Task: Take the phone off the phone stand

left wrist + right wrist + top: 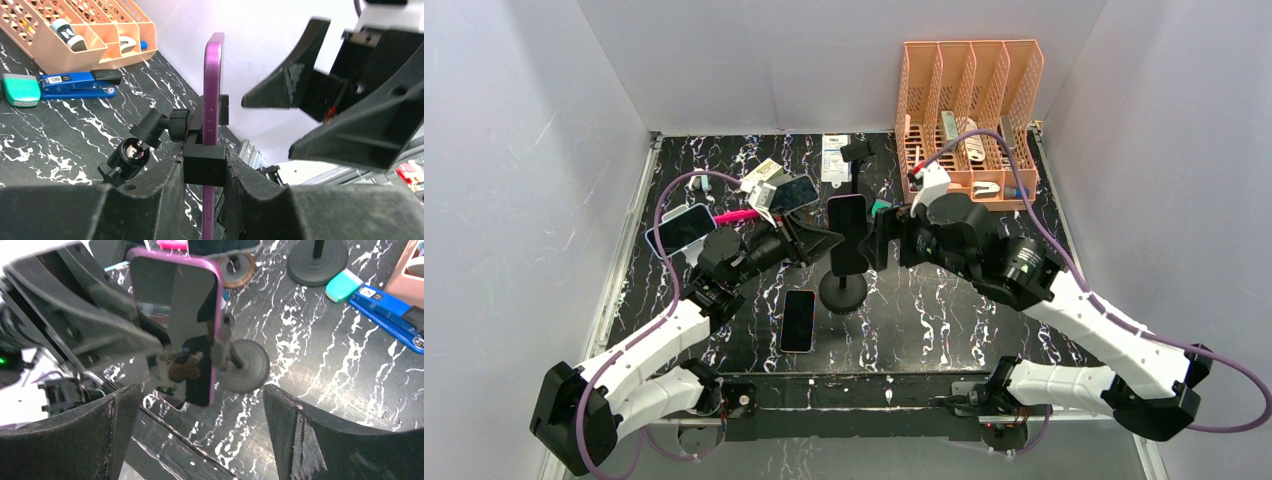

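- Black, white-veined desk ran under everything, boxed in by pale grey walls; its near edge sat behind my arm bases in the top view.
- The phone, in a purple case, stood upright in the phone stand near the middle of the desk, between my two end effectors.
- My left end effector was clenched on the phone stand's black clamp block at the phone's lower part, with a finger pressed to each side. The phone's bottom end ran out of the left wrist frame, so I could not see how far it reached below the clamp.
- My right end effector was released, its fingers spread wide and facing the screen side of the phone. The tips were near the phone but did not touch it.
- From the right wrist, the screen showed reflections, a person among them. The stand's stem was mostly hidden behind the phone, and the round base beside it was blurred.
- From above, both end effectors crowded the phone and covered the clamp, so the grip could not be read there.
- A blue stapler and a teal item that I could not identify lay near an orange organiser at the far right. What filled its slots was too small to make out.
- Another phone lay flat just left of the stand's base, apart from it.
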You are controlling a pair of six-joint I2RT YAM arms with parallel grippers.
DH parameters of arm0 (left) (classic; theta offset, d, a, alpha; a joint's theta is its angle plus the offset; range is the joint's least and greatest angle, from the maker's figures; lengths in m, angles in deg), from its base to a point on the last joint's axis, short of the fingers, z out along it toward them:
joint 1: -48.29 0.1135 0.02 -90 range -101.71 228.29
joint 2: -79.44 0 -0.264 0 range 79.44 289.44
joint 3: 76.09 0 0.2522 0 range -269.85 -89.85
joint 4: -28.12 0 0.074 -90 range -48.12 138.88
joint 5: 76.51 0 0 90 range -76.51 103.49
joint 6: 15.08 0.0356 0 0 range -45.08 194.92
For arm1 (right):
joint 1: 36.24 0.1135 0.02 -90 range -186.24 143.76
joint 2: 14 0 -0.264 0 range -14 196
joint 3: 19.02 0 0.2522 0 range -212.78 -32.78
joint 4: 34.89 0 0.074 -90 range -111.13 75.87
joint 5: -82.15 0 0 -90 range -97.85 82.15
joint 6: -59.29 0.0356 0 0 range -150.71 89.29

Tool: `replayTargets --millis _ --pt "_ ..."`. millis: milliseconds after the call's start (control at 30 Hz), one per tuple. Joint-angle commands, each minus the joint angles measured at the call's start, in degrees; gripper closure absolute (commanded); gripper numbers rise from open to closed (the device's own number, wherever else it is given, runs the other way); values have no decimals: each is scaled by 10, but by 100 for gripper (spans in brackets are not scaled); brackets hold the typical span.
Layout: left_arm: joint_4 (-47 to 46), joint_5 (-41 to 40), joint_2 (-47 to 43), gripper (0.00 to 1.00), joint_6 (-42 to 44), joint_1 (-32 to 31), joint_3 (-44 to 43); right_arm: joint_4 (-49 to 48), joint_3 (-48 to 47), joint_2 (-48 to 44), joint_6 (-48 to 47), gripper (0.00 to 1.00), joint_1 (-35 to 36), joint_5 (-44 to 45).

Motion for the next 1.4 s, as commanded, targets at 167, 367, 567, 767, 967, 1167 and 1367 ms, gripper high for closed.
replayTargets --millis 167,367,567,767,967,1167,1367 --pt "-19 -102 -24 100 -53 -3 12 -62 85 -37 -33 1 15 -27" --pt "-13 -119 -15 100 -56 -14 13 -110 99 -22 -43 1 77 79" --pt "5 -135 -13 100 -51 -25 4 -157 100 8 -63 1 114 147" --pt "21 -144 -13 100 -48 -31 -5 -181 99 45 -69 1 124 193" --pt "31 -145 -14 100 -46 -32 -9 -192 101 65 -71 1 124 224" --pt "35 -147 -14 100 -49 -33 -10 -201 94 86 -70 2 124 223" --pt "43 -148 -16 100 -50 -33 -12 -207 91 98 -65 7 124 219"
